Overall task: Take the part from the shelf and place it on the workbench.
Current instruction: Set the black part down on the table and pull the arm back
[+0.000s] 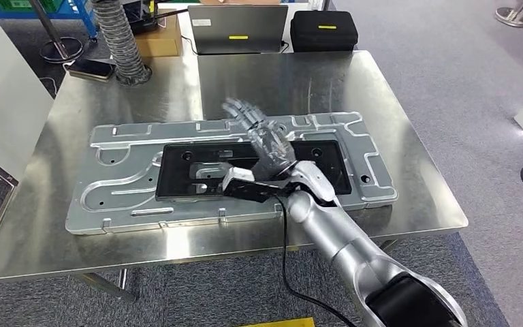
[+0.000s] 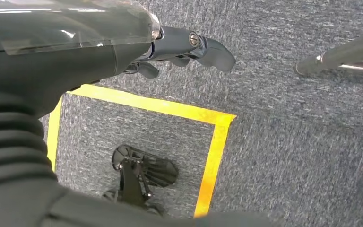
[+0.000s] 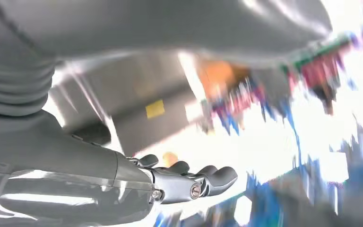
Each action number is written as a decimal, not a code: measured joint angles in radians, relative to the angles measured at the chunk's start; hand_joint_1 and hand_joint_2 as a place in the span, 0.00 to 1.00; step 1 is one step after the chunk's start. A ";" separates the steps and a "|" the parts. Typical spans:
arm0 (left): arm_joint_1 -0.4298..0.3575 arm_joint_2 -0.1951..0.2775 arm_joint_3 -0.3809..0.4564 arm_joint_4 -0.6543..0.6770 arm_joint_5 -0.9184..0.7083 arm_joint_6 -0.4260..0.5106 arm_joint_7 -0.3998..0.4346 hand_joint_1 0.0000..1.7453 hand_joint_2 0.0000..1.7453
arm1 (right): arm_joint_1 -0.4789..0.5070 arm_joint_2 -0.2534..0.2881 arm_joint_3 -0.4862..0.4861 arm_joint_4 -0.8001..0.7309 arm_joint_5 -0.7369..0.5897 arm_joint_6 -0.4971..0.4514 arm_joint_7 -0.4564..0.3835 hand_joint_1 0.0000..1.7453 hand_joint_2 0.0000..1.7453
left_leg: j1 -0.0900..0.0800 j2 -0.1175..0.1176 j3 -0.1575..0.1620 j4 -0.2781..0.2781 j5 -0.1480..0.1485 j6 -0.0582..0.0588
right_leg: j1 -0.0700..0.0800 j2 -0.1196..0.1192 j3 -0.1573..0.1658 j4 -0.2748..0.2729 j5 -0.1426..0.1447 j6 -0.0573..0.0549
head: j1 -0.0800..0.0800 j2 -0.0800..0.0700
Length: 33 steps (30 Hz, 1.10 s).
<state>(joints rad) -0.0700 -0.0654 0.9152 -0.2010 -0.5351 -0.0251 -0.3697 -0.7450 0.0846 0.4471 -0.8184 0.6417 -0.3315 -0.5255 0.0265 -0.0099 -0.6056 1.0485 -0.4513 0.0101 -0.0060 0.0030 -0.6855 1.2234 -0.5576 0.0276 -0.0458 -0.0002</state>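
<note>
The part is a large silver stamped plate with a black panel in its middle. It lies flat on the steel workbench, slightly askew. My right hand hovers just above the black panel with fingers spread and blurred, holding nothing. In the right wrist view the right hand shows loosely extended fingers against a blurred background. My left hand hangs over grey carpet with nothing in it.
At the bench's far edge stand an open laptop, a black case, a cardboard box and a grey ribbed hose. A white cabinet stands at the left. Yellow tape marks the floor.
</note>
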 joint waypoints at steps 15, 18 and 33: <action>0.010 0.001 0.078 0.000 0.019 -0.008 -0.012 0.00 0.00 | 0.477 -0.117 -0.484 -0.901 0.123 -0.364 -0.046 0.00 0.00 | -0.021 0.005 -0.040 0.129 -0.096 -0.019 | 0.020 -0.018 0.107 -0.249 0.138 -0.061 | -0.001 0.000; 0.015 0.001 0.094 0.000 0.019 -0.011 -0.009 0.00 0.00 | 0.596 -0.116 -0.619 -0.929 0.025 -0.364 -0.064 0.00 0.00 | -0.012 0.006 -0.086 0.235 -0.132 -0.031 | 0.017 -0.021 0.105 -0.243 0.138 -0.059 | -0.001 0.000; 0.014 -0.007 0.121 0.000 -0.028 -0.010 0.036 0.00 0.00 | 0.777 -0.076 -1.113 -0.484 0.083 -0.271 -0.124 0.00 0.00 | -0.003 0.004 -0.021 -0.014 0.026 0.013 | -0.009 -0.005 -0.002 0.069 -0.057 0.019 | 0.000 0.000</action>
<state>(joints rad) -0.0562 -0.0723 1.0357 -0.2014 -0.5635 -0.0349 -0.3336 0.0315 0.0089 -0.6660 -1.3025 0.7247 -0.6028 -0.6499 0.0232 -0.0055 -0.6271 1.0341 -0.4254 0.0234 -0.0147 -0.0019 -0.6874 1.2921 -0.6148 0.0461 -0.0462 0.0000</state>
